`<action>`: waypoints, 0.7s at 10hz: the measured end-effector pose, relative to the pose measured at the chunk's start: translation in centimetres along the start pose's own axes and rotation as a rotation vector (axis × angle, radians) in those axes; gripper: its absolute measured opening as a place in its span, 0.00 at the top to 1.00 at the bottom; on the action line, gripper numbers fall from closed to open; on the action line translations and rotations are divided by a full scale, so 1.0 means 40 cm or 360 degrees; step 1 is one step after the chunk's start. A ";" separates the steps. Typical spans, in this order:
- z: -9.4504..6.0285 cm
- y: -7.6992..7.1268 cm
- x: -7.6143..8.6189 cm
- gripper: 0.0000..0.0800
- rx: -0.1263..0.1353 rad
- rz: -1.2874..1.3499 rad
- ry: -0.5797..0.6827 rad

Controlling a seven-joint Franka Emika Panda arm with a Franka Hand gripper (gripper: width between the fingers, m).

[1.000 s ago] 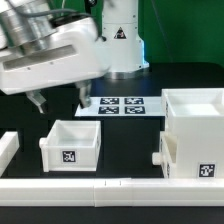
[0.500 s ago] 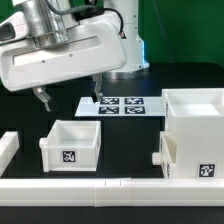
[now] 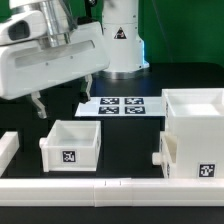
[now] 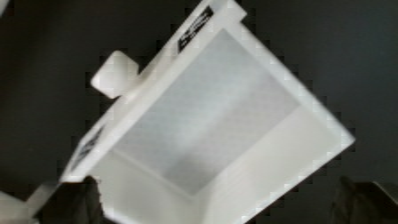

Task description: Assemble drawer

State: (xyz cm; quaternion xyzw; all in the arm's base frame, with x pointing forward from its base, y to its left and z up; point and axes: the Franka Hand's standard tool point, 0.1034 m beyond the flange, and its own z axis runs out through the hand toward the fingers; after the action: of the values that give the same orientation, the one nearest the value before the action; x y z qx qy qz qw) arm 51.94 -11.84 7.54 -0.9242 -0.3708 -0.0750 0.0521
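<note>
A loose white tray (image 3: 70, 145) with a black-and-white tag on its front lies at the exterior view's left. It fills the wrist view (image 4: 222, 130), open side up, with its knob (image 4: 116, 72) at one side. The large white housing (image 3: 196, 130) stands at the exterior view's right, and a knobbed part (image 3: 160, 157) sticks out of its left side. My gripper (image 3: 62, 98) hangs above and behind the loose tray, open and empty. Its dark fingertips (image 4: 63, 205) show at the edge of the wrist view, on either side of the tray.
The marker board (image 3: 120, 105) lies flat behind the tray, near the arm's white base (image 3: 120, 40). A long low white rail (image 3: 100, 190) runs along the front. A short white piece (image 3: 8, 145) sits at the exterior view's left edge.
The arm's wrist has shifted a little over the loose tray, first toward the exterior view's right, then back left. The gripper stays open. The tray and housing have not moved.
</note>
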 end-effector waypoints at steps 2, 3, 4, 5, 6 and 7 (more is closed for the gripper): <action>-0.002 0.009 -0.010 0.19 -0.0008 -0.0261 -0.0032; -0.002 0.010 -0.014 0.19 -0.0015 -0.0350 -0.0044; 0.007 0.002 -0.026 0.19 -0.0037 -0.0676 -0.0071; 0.017 -0.013 -0.037 0.19 -0.0017 -0.0889 -0.0103; 0.023 -0.016 -0.041 0.19 -0.0007 -0.1128 -0.0153; 0.032 -0.020 -0.049 0.19 0.0002 -0.1317 -0.0188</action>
State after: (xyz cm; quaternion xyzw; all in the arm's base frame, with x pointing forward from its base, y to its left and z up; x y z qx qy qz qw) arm 50.10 -12.41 5.96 -0.7000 -0.7132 -0.0362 -0.0032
